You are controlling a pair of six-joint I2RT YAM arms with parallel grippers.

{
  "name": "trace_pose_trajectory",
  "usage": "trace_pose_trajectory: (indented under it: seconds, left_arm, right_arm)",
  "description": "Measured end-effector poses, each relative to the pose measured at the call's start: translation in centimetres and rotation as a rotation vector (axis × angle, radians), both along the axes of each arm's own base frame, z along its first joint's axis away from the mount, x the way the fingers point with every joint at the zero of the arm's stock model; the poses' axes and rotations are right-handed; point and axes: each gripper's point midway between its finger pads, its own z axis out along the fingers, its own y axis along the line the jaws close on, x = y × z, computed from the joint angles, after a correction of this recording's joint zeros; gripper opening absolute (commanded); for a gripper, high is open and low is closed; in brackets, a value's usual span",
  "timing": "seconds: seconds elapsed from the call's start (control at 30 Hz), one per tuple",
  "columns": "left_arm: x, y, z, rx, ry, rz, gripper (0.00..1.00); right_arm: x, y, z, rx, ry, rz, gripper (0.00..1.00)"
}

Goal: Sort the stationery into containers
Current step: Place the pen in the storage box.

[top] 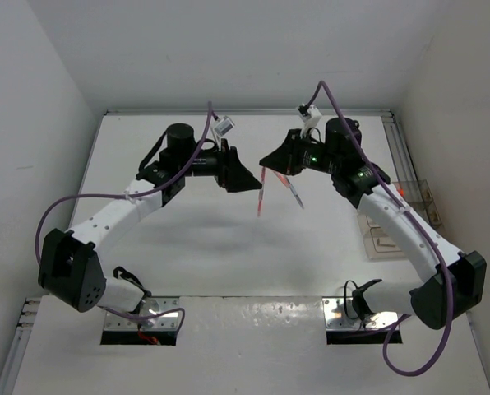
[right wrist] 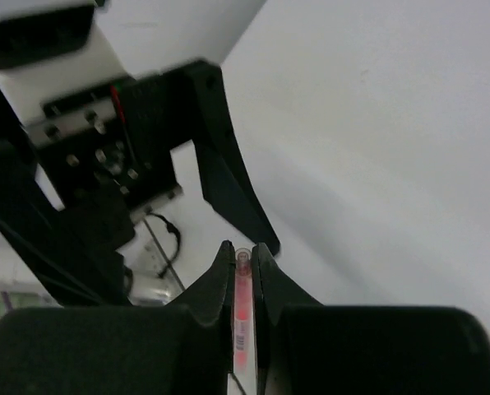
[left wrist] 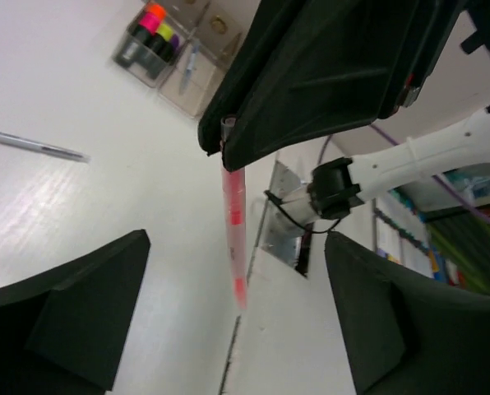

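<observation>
Pen, red: clamped at its upper end between the closed fingers of the right gripper, hanging near-vertical above mid-table. Left gripper: just left of the pen, jaws spread wide, holding nothing. Second pen: lying on the table, just right of the held one. Containers: at the table's right edge, one holding highlighters.
</observation>
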Motion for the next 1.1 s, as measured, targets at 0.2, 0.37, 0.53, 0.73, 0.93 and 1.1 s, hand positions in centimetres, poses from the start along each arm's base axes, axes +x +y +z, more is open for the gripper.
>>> trace_pose_trajectory:
  seconds: [0.2, 0.37, 0.53, 0.73, 0.93, 1.1]
  left_arm:
    - [3.5, 3.5, -0.2, 0.095, -0.055, 0.129, 1.00]
    - [7.0, 8.5, -2.2, 0.173, -0.046, 0.268, 1.00]
    - [8.4, 10.2, -4.7, 0.223, 0.009, 0.305, 1.00]
    - [8.7, 10.4, -6.6, 0.249, 0.063, 0.307, 1.00]
    - [9.0, 10.4, -6.8, 0.251, 0.077, 0.318, 1.00]
    - [9.0, 10.5, -7.0, 0.254, 0.083, 0.322, 1.00]
  right_arm:
    - [0.7, -4.6, -1.5, -0.205, -0.137, 0.033, 0.00]
    - [-0.1, -12.7, -3.5, -0.651, -0.556, 0.167, 0.00]
    - [-1.0, -22.0, -8.5, -1.081, -0.756, 0.376, 0.00]
    - [0.6, -29.4, -11.5, -1.258, -0.786, 0.581, 0.00]
    - [-1.6, -31.0, -12.7, -1.265, -0.770, 0.677, 0.00]
    - [-3.7, -31.6, -15.4, -1.207, -0.688, 0.707, 0.00]
